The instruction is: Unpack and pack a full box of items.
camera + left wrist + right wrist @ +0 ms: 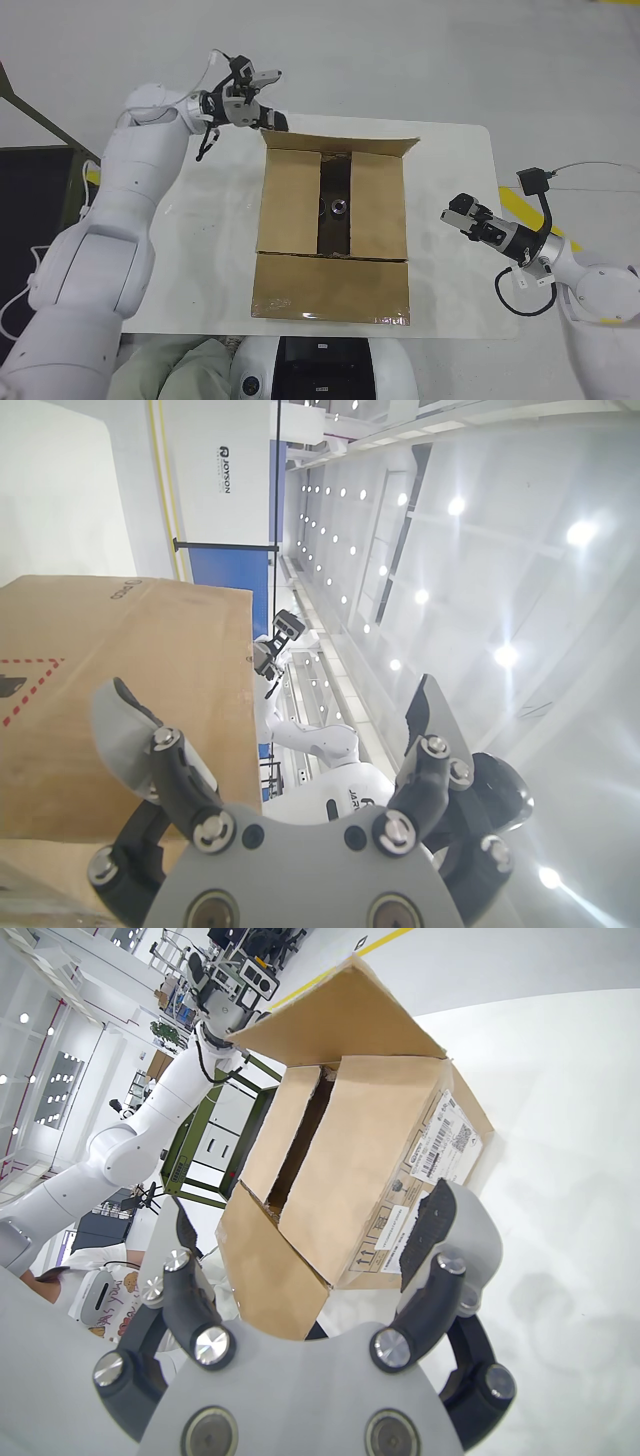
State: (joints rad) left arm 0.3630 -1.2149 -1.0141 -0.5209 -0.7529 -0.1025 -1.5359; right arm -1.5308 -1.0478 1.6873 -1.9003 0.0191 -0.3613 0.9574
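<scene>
A cardboard box [300, 200] sits mid-tabletop [205, 260], its inner flaps nearly shut. The left gripper [270, 120], fingers apart, hovers at its far-left corner. The right gripper [452, 212], likewise spread, hangs off its right side.

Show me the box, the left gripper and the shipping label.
box [378, 200], top view, right inner flap.
left gripper [272, 695], left wrist view, midway between fingers.
shipping label [446, 1138], right wrist view, label's middle.

The box [290, 200] is brown, the table [450, 170] white; red dashed marking [32, 691] sits beside left gripper [272, 700], white label [445, 1143] faces right gripper [310, 1208].
</scene>
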